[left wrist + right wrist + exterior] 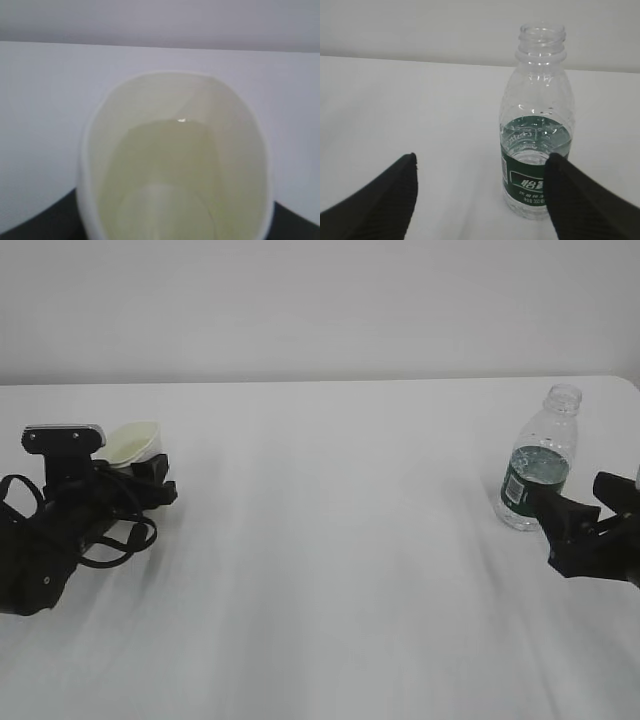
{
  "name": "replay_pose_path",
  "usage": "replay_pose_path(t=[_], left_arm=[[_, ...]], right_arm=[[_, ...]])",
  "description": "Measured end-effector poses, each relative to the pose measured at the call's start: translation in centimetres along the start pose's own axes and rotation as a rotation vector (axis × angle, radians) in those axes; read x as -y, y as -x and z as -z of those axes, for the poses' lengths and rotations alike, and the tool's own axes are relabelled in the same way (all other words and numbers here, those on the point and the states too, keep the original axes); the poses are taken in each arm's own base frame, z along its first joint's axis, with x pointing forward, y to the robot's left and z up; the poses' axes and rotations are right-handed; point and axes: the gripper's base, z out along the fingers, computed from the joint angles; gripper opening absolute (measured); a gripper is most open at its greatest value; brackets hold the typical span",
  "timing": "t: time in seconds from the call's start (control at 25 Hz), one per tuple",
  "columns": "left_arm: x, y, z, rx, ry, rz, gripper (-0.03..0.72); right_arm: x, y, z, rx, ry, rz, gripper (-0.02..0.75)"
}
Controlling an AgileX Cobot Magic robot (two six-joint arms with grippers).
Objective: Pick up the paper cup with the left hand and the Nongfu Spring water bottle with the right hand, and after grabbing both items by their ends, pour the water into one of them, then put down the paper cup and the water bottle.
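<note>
white desk point(330, 540) seen from the front. at the left of the frame the left end effector point(150, 485) lies low, its black fingers point(160, 490) set about the lower body of the paper cup point(133, 443), which tilts slightly; the wrist view looks down into the cup point(175, 160), whose squeezed oval rim and pale cream interior fill the frame, with dark finger edges at both lower corners, so the cup appears pinched between them. whether its base rests on the desk cannot be told. at the right of the frame the water bottle point(538, 460) stands upright and capless on the desk, water point(535, 142) reaching about the top of the green label. the right end effector point(480, 200) is spread wide, its fingers point(380, 200) apart, the right one overlapping the bottle's point(537, 120) lower edge in the picture; contact cannot be told.
</note>
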Motion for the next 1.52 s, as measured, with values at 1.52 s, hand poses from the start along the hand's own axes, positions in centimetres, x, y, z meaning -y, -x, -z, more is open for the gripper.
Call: replay_pose_path(t=[1.52], left_arm=[[0.3, 0.6, 3.6, -0.043, -0.054, -0.030, 0.608]], right_arm=[[0.0, 0.0, 0.0, 0.000, -0.002, -0.001, 0.593]])
